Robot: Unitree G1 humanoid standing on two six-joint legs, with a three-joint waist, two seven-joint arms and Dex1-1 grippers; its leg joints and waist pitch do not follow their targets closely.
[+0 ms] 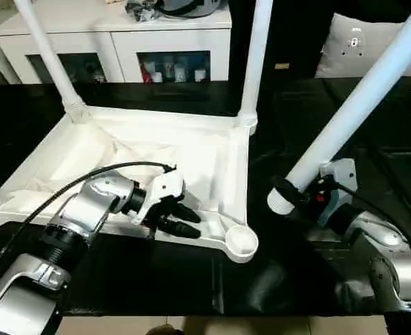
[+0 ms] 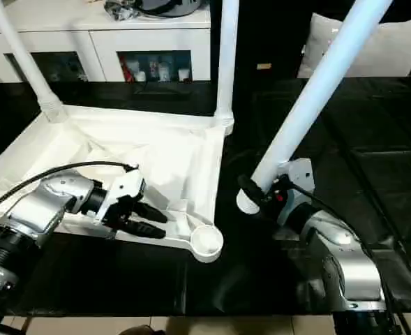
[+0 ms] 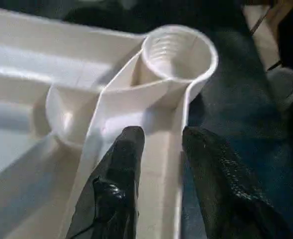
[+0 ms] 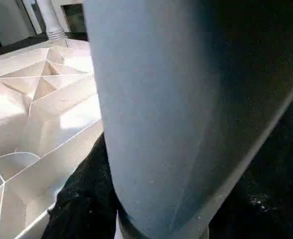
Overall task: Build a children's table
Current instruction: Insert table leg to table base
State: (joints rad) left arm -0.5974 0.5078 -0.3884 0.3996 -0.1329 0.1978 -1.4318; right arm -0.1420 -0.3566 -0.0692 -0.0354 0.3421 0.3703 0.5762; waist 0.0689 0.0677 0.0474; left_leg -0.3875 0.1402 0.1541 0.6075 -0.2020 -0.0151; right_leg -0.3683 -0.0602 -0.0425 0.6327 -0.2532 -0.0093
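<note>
The white table top (image 1: pixel 191 157) lies upside down on the black work surface (image 1: pixel 156 279), its ribbed underside facing up, filling the scene from about nine o'clock to the centre. Two legs already stand upright in its far corner sockets: one far-left leg (image 1: pixel 48 52) at roughly eleven o'clock and one far-right leg (image 1: pixel 256 59) near twelve; a third stands in the near-left corner. The near-right corner socket (image 1: pixel 241 241) is open and round, with threads visible inside it in the left wrist view, and it sits close to the middle of the scene. The left gripper (image 1: pixel 181 220) reaches in from about eight o'clock and straddles the top's near rim just beside that socket: one black finger (image 3: pixel 119 169) rests on the inner side of the rim wall, the other on the outer side over the dark surface, and a narrow gap shows on each side of the wall, so the pincer stands partly open around the rim and is not pressing it. Over at three o'clock the right gripper (image 1: pixel 304 194) is closed around a fourth leg (image 1: pixel 359 105) near its thick lower end, holding it tilted, with the long shaft slanting up toward one o'clock. That leg's threaded end hangs just above the black surface, near the open socket but apart from it. Behind the table, at twelve o'clock, stands a white cabinet (image 1: pixel 107 35) with clutter on top.
</note>
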